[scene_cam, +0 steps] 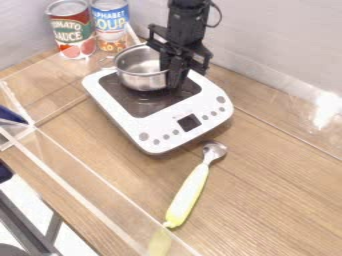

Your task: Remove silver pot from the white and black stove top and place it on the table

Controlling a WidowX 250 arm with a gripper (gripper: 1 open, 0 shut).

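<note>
The robot arm (191,12) is black all over. Its top part, high above the back of the stove top (134,122), is a thin, smooth post. Closer to the stove top it gets wider, like a dark box with little bars sticking out at both sides. Under the box sits the claw (175,74), black too, with two long thin fingers (182,70). It is too dark and blurry to make out any screws or writing.

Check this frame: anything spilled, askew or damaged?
Nothing spilled or damaged. The stove sits skewed to the table edge, and a yellow-handled scoop lies loose in front of it. The claw pinches the pot rim.
</note>
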